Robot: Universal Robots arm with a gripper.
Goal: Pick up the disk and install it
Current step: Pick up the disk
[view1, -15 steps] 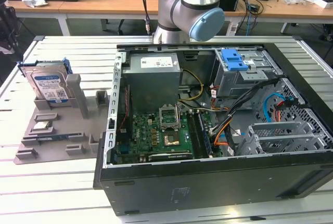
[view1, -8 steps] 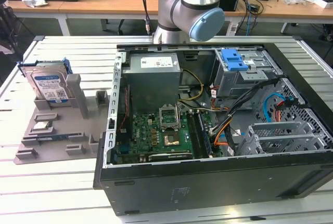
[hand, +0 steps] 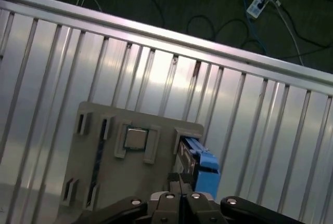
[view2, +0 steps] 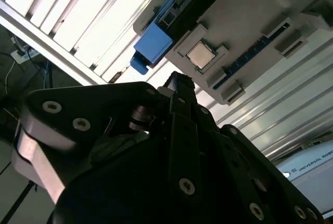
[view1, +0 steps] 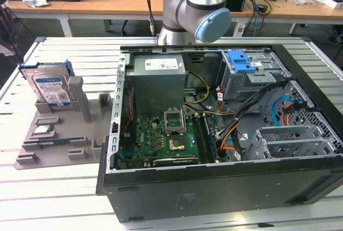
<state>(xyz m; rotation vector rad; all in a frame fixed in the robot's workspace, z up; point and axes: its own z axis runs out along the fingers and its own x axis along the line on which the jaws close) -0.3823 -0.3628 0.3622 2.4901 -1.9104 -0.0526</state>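
Overhead, the gripper (hand: pixel 182 185) hung with its jaws closed together, gripping nothing, above the grey holder (hand: pixel 106 148) on the slatted table (view1: pixel 53 199). The disk (view1: pixel 52 89) stood upright in that holder, leaning slightly back, well to the exterior view's left of the open computer case (view1: pixel 214 180), untouched

I get bright, even overhead light in the exterior view. The slatted table (view1: pixel 53 188) washes out pale, and the inside of the computer case (view1: pixel 214 193) lies in mild shadow. In both wrist views the slats glare white, the gripper (view2: pixel 177 81) reads near black, and the floor (hand: pixel 156 0) is dim.
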